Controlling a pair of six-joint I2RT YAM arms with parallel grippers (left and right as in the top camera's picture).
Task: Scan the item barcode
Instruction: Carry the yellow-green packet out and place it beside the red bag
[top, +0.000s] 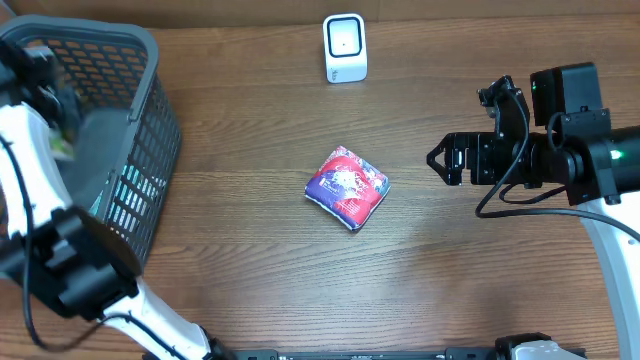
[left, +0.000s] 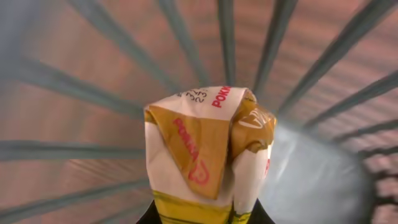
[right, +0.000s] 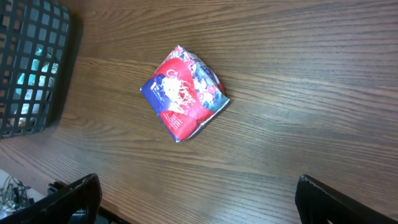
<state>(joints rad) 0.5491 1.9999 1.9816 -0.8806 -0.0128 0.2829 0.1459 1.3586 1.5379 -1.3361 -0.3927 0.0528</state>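
While the left gripper (left: 206, 219) is clamped on the crumpled yellow Pokka packet (left: 205, 149) inside the basket (top: 150, 120), a lift could snag the basket's wall or let the soft pack slip. The right gripper (top: 437, 160) gapes apart, well outside the basket.

table (top: 250, 270): wood, matt | basket (top: 145, 180): plastic | red packet (top: 346, 187): glossy film | yellow packet (left: 205, 155): crinkled

On my table (top: 260, 280), a basket (top: 165, 140) is sitting at the left end, a scanner (top: 345, 47) is standing at the back, and a packet (top: 346, 186) is lying mid-table before it. My right gripper (top: 438, 160) is hovering right of the packet; a pouch (left: 208, 155) is being held inside the basket.
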